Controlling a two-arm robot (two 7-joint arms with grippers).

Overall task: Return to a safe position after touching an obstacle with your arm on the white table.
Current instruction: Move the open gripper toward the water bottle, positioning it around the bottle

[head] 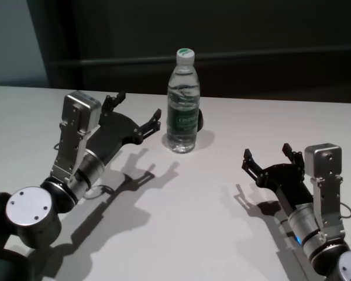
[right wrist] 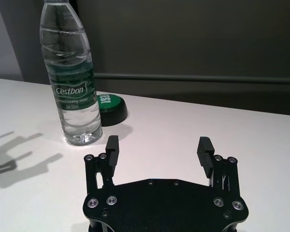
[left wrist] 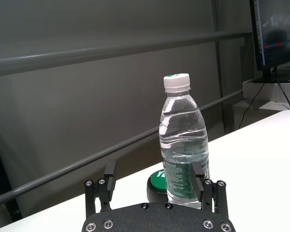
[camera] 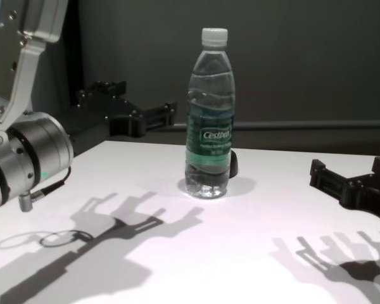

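Note:
The obstacle, a clear water bottle (head: 182, 111) with a white cap and green label, stands upright on the white table (head: 193, 216) near its far edge. It also shows in the chest view (camera: 209, 114) and both wrist views (left wrist: 182, 145) (right wrist: 72, 72). My left gripper (head: 137, 106) hovers open and empty just left of the bottle. In the head view a narrow gap separates its nearer fingertip (head: 157, 115) from the bottle. My right gripper (head: 267, 152) rests low at the front right, open and empty, well away from the bottle.
A small black puck with a green top (right wrist: 108, 104) sits right behind the bottle's base. A dark wall with a horizontal rail (camera: 304, 125) runs beyond the table's far edge. Arm shadows fall across the white surface.

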